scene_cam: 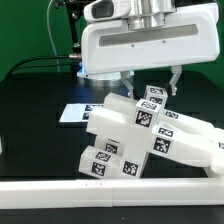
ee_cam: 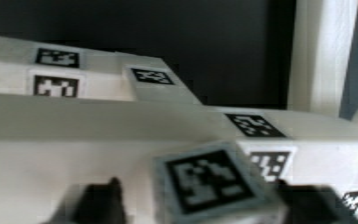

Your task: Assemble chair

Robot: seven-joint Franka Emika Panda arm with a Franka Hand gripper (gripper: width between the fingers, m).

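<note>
The chair parts (scene_cam: 130,135) lie joined in a slanted cluster of glossy white tagged blocks and slabs in the middle of the black table. A small tagged block (scene_cam: 155,97) sticks up at the cluster's top. My gripper (scene_cam: 150,88) hangs straight over it, one finger on each side. In the wrist view the tagged block (ee_cam: 202,178) sits between the dark fingertips (ee_cam: 101,200) of the gripper (ee_cam: 211,200). A gap shows beside one finger, while the other finger is close to the block's edge. The jaws are open around the block.
A long white rail (scene_cam: 110,190) runs along the table's near edge. The marker board (scene_cam: 72,113) lies flat behind the cluster on the exterior view's left. Dark cables hang at the back left.
</note>
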